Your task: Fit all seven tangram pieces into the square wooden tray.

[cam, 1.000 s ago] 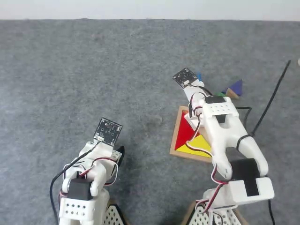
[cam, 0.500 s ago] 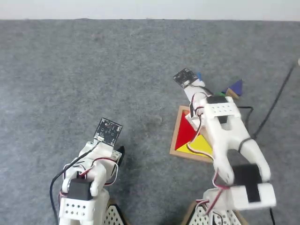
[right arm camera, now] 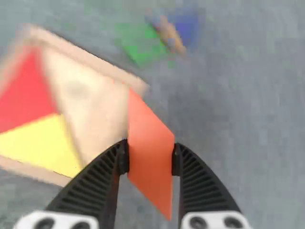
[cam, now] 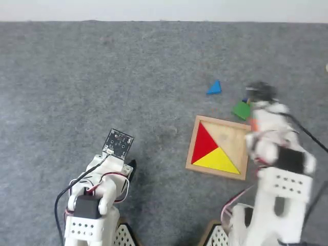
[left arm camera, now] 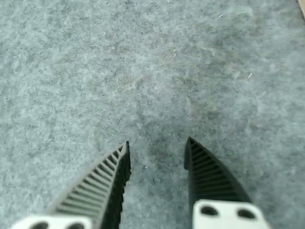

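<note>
Here, grey carpeted table (cam: 77, 66), pale wall (cam: 154, 10) behind; right gripper (right arm camera: 150, 144) clenched on orange piece (right arm camera: 150, 179); left gripper (left arm camera: 158, 141) released

Setting of the work area. A grey, felt-like mat (cam: 102, 66) covered the table from side to side, and its fibres gave it a mottled, slightly fuzzy texture that was plainest at close range in the left wrist view. A pale, plain band (cam: 164, 10) ran along the mat's far edge and met it in a nearly straight line; whether this was wall or bare tabletop could not be told. Lighting was even and diffuse, with only soft, short shadows on the mat. A faintly darker patch (cam: 168, 132) lay near the mat's middle.
</note>
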`<action>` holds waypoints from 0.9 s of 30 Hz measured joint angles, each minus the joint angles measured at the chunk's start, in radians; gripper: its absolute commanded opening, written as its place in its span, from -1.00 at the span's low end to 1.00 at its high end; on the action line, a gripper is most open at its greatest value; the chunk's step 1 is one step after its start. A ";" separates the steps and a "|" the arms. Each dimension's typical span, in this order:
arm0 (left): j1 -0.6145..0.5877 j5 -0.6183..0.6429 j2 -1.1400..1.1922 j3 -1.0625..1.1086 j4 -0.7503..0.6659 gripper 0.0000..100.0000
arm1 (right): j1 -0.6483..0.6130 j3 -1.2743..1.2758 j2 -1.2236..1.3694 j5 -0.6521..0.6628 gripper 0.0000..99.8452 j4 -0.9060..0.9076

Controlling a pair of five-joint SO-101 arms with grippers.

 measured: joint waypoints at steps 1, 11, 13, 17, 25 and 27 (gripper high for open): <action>0.000 0.000 0.000 0.000 0.000 -0.63 | 0.074 0.002 0.011 -0.017 -0.90 0.000; 0.000 0.000 0.000 0.000 0.000 -0.63 | 0.408 0.032 0.311 -0.101 -0.90 -0.203; -0.002 0.000 0.000 0.000 0.000 -0.63 | 0.408 0.032 0.411 -0.103 -0.90 -0.255; 0.000 0.000 0.000 0.000 0.000 -0.63 | 0.411 0.032 0.641 -0.083 -0.86 -0.358; -0.126 0.000 0.000 0.000 0.000 -0.63 | 0.463 0.023 0.813 -0.029 -0.58 -0.525; -0.140 0.000 0.000 0.000 0.000 -0.63 | 0.477 0.025 0.815 -0.009 -0.58 -0.528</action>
